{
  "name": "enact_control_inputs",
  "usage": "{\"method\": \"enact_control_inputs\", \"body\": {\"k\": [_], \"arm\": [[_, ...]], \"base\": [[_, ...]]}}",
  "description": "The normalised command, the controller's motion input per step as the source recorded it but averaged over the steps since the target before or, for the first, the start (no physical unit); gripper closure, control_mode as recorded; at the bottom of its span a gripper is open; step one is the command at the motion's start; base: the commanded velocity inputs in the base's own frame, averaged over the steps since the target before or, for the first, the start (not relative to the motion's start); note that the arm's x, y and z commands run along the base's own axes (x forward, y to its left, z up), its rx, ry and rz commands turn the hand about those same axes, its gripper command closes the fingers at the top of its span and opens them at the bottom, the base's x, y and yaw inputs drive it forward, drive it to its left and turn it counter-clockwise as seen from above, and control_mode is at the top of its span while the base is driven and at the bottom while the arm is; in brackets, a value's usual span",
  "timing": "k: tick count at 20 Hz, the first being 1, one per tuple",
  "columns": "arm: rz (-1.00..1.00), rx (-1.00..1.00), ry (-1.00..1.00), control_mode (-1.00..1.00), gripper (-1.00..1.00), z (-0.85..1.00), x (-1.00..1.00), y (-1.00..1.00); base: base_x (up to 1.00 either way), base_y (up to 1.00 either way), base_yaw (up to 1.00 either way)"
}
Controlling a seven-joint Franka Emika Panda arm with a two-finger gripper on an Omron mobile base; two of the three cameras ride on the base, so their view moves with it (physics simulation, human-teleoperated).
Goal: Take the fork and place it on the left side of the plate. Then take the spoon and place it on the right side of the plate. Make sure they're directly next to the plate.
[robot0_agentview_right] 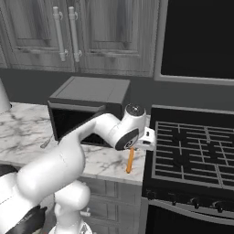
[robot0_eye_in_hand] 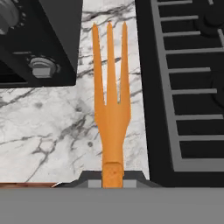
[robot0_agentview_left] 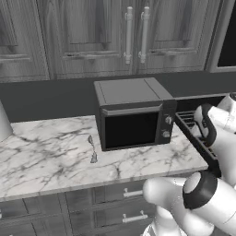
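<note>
The jaws are closed on the neck of the fork (robot0_eye_in_hand: 111,113), which runs straight out from the gripper (robot0_eye_in_hand: 113,177) in the hand view, tines pointing away along the strip of marble counter (robot0_eye_in_hand: 52,118) between the microwave (robot0_eye_in_hand: 39,39) and the stove (robot0_eye_in_hand: 183,87). From the right base view the gripper (robot0_agentview_right: 137,145) hangs above the counter's right end, and the fork (robot0_agentview_right: 130,161) is held roughly level, its handle reaching toward the counter's front edge; contact with the marble cannot be judged. The spoon (robot0_agentview_left: 92,148) lies well off to the left on the counter, in front of the microwave's (robot0_agentview_left: 131,115) left corner, its long axis running roughly front to back. The plate's place cannot be told from here, so the coming carry of the fork turns on finding it, probably by moving leftward.
</note>
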Motion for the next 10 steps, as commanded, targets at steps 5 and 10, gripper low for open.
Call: {"method": "enact_control_inputs", "body": {"k": [5,10], "arm": [[0.03,0.0,0.0,-1.0,1.0,0.92,-0.48,0.55],[0.22,-0.04,0.0,-1.0,1.0,0.58,-0.45,0.7]], "base": [[0.0,0.0,0.0],[0.0,0.0,0.0]]}}
